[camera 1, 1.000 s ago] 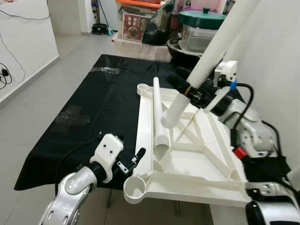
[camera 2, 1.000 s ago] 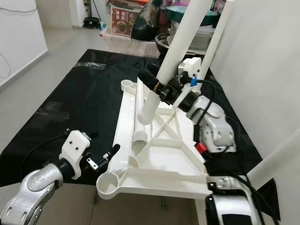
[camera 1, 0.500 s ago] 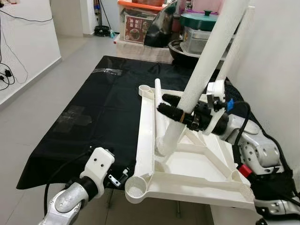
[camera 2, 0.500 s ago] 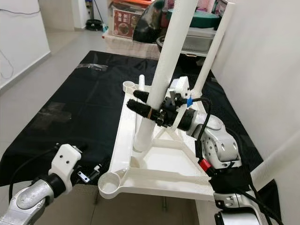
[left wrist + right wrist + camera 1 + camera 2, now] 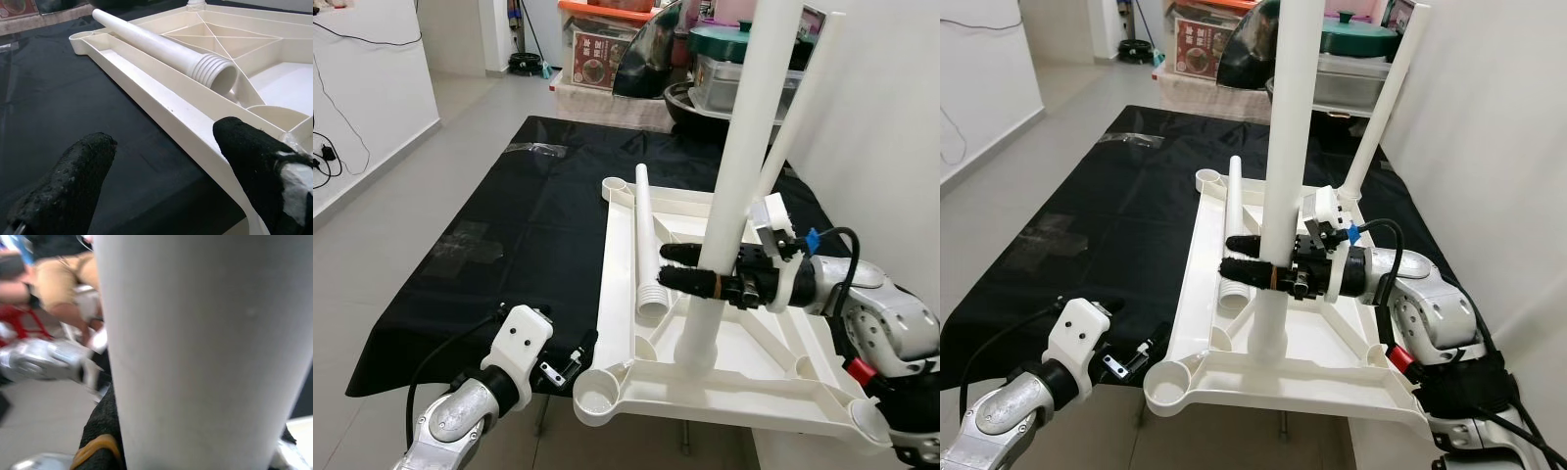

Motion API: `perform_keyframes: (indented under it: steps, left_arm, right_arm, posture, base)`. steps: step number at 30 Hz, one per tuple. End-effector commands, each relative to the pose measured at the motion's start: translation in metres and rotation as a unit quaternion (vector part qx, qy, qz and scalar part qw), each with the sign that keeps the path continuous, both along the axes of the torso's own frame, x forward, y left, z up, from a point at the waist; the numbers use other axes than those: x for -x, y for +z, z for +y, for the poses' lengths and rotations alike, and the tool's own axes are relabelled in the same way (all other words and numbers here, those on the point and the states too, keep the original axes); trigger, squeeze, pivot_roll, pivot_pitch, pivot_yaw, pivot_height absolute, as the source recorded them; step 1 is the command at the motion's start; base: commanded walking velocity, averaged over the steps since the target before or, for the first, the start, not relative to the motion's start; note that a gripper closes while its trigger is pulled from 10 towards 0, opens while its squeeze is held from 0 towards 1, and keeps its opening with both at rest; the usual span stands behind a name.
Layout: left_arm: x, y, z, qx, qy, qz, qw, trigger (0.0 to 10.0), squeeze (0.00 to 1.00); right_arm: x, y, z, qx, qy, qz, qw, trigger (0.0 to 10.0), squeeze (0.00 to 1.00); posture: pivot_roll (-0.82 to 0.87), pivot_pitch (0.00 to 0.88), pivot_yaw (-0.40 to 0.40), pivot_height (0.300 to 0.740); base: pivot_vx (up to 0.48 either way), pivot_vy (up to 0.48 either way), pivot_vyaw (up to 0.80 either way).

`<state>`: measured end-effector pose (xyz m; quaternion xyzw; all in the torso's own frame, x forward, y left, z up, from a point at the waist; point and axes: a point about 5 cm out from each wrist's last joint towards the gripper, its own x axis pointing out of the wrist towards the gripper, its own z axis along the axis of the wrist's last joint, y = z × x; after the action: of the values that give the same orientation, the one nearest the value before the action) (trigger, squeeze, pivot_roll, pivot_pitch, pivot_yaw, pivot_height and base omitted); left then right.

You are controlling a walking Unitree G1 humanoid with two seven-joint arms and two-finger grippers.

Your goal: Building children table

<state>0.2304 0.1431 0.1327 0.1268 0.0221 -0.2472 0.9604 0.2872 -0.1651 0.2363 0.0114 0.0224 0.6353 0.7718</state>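
A white table top (image 5: pixel 617 284) lies upside down on a black cloth. My right gripper (image 5: pixel 666 266) is shut on a white table leg (image 5: pixel 744 127) and holds it nearly upright. The leg's lower end (image 5: pixel 695 348) sits inside the top, near its front rail. Up close, the leg (image 5: pixel 195 357) has a black finger (image 5: pixel 100 431) on each side of it. A second leg (image 5: pixel 644 230) lies in the top along its left rail, threaded end toward me. A third leg (image 5: pixel 803 108) stands slanted at the far right corner. My left gripper (image 5: pixel 164 137) is open, low beside the front-left corner socket (image 5: pixel 597 397).
The black cloth (image 5: pixel 509 225) covers a work table under the table top. Boxes, a green-lidded pot and other clutter (image 5: pixel 734 49) stand at the back. A white wall (image 5: pixel 891 127) runs close along the right. Bare grey floor (image 5: pixel 372 225) lies to the left.
My right gripper has swung the held leg from a slant to nearly upright and brought its lower end toward the front rail. The left arm has sunk a little.
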Motion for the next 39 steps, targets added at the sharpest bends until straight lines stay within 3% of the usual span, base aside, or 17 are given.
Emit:
perform_keyframes:
  steps: [1, 6, 9, 18, 23, 32, 34, 39]
  left_arm:
    - [0.001, -0.007, 0.0, -0.017, -0.005, 0.013, 1.0, 10.0, 0.0]
    - [0.001, -0.008, -0.001, -0.017, -0.006, 0.015, 1.0, 10.0, 0.0]
    - [0.0, -0.009, -0.002, -0.018, -0.006, 0.016, 1.0, 10.0, 0.0]
    - [-0.001, -0.01, -0.002, -0.025, -0.008, 0.015, 1.0, 10.0, 0.0]
    - [-0.003, -0.01, -0.004, -0.025, -0.009, 0.012, 1.0, 10.0, 0.0]
    - [-0.003, -0.01, -0.005, -0.027, -0.01, 0.01, 1.0, 10.0, 0.0]
    - [-0.003, -0.01, -0.005, -0.028, -0.01, 0.009, 1.0, 10.0, 0.0]
    - [-0.005, -0.01, -0.005, -0.029, -0.01, 0.006, 1.0, 10.0, 0.0]
  right_arm:
    - [0.004, 0.003, 0.002, -0.017, 0.019, 0.009, 1.0, 0.0, 0.0]
    - [0.009, -0.005, 0.007, -0.025, 0.037, 0.04, 0.998, 0.0, 0.0]
    - [0.013, -0.018, 0.015, -0.006, 0.044, 0.044, 0.998, 0.0, 0.0]
    - [0.002, -0.048, 0.025, 0.036, -0.028, 0.043, 0.998, 0.0, 0.0]
    - [-0.014, -0.05, 0.022, 0.032, -0.086, 0.042, 0.995, 0.0, 0.0]
    - [-0.011, -0.055, 0.022, 0.043, -0.073, 0.046, 0.995, 0.0, 0.0]
    - [-0.013, -0.059, 0.02, 0.055, -0.089, 0.033, 0.994, 0.0, 0.0]
    - [-0.038, -0.055, 0.014, 0.072, -0.202, -0.056, 0.975, 0.0, 0.0]
  posture:
    - [0.08, 0.0, -0.11, 0.74]
    - [0.08, 0.0, -0.111, 0.74]
    - [0.07, 0.0, -0.111, 0.74]
    - [0.08, 0.0, -0.108, 0.74]
    - [0.08, 0.0, -0.108, 0.74]
    - [0.08, 0.0, -0.112, 0.74]
    - [0.08, 0.0, -0.109, 0.74]
    - [0.07, 0.0, -0.105, 0.74]
  base:
    - [0.0, 0.0, 0.0]
    - [0.0, 0.0, 0.0]
    - [0.0, 0.0, 0.0]
    - [0.0, 0.0, 0.0]
    - [0.0, 0.0, 0.0]
    - [0.0, 0.0, 0.0]
    - [0.0, 0.0, 0.0]
    - [0.0, 0.0, 0.0]
